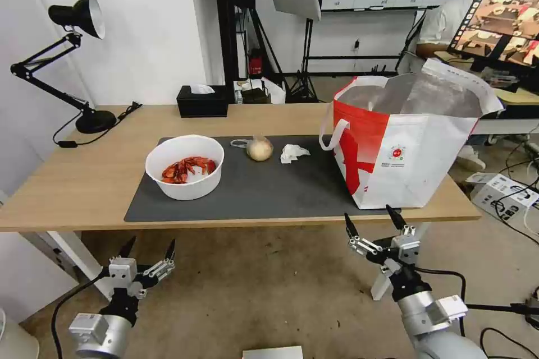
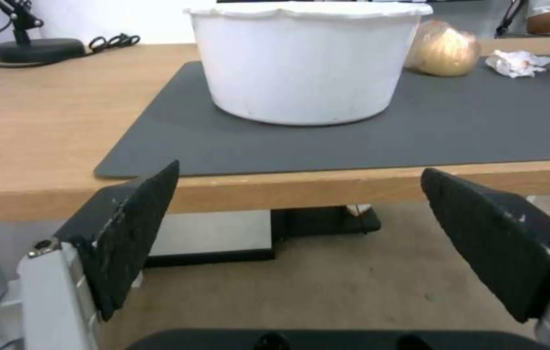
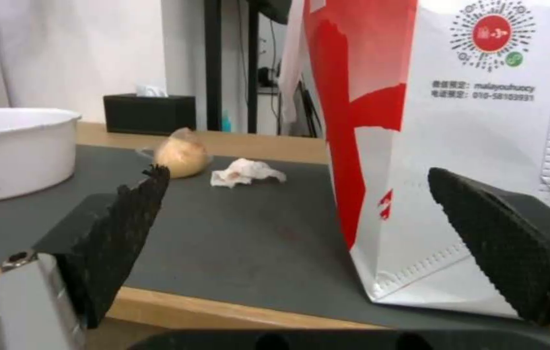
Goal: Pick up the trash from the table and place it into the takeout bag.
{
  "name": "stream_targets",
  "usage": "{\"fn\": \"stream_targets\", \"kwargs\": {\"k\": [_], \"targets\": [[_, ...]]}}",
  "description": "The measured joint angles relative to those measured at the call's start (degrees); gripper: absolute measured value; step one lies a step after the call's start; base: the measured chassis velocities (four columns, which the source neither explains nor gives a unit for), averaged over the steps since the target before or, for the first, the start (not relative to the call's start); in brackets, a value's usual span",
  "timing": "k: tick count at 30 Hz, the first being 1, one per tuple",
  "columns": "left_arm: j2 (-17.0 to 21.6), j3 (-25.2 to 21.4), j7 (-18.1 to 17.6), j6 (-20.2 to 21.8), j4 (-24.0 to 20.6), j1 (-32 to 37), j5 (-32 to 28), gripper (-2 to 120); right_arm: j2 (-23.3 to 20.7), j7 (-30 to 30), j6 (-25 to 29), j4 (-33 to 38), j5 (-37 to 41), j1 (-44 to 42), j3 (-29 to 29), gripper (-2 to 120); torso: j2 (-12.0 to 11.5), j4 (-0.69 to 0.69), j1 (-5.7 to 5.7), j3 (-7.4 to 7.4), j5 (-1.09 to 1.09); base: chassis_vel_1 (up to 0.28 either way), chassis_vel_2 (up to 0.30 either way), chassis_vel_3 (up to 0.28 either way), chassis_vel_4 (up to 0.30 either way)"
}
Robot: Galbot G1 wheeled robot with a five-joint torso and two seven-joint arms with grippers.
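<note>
- Nothing is picked up yet, as I judge it: my left gripper [image 1: 147, 251] and right gripper [image 1: 375, 225] both hang in front of the front edge of the table [image 1: 84, 179], fingers spread and empty.
- The bowl [image 1: 185, 166] sits near the mat's [image 1: 252, 190] left end, straight ahead of my left fingers [image 2: 139, 228]. It is white, round, smooth-walled and looks rigid, with red shells [image 1: 188, 169] heaped inside.
- The ball [image 1: 259, 148] lies by the mat's back edge, mid-way along: beige, rounded, wrapped in glossy clear film that may slip.
- The tissue [image 1: 293, 152] lies just beside it toward the bag: white, crumpled, soft and light.
- The bag [image 1: 410, 151] stands open at the mat's right end, reaching the table's front-right corner; red-and-white fabric, silver foil lining, white loop handle [image 1: 328, 129].
- Next I must reach an arm forward over the table edge, then close on one piece; the bowl's wide rim needs a pinch on its wall.
</note>
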Motion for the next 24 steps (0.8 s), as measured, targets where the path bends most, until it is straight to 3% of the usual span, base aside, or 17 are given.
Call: {"fn": "stream_targets", "kwargs": {"k": [7,19,24], "targets": [[-0.5,0.3,0.0,0.0,0.0,-0.2,0.2,100,-1.2,0.3,-2.4,-0.1,1.7,3.4,-3.9,100,0.0,0.00,0.00,0.00,0.00,0.000,0.000,0.000,0.000],[-0.9,0.9,-0.2,0.7,-1.7,-0.4,1.5,100,-4.8,2.6,-11.0,-5.7,3.0,23.3,-19.1,100,0.0,0.01,0.01,0.01,-0.01,0.000,0.000,0.000,0.000],[-0.8,0.5,-0.4,1.5,-2.4,-0.4,1.5,100,-3.9,7.7,-15.7,-9.6,2.7,33.2,-27.4,100,0.0,0.02,0.01,0.01,-0.01,0.000,0.000,0.000,0.000]]}}
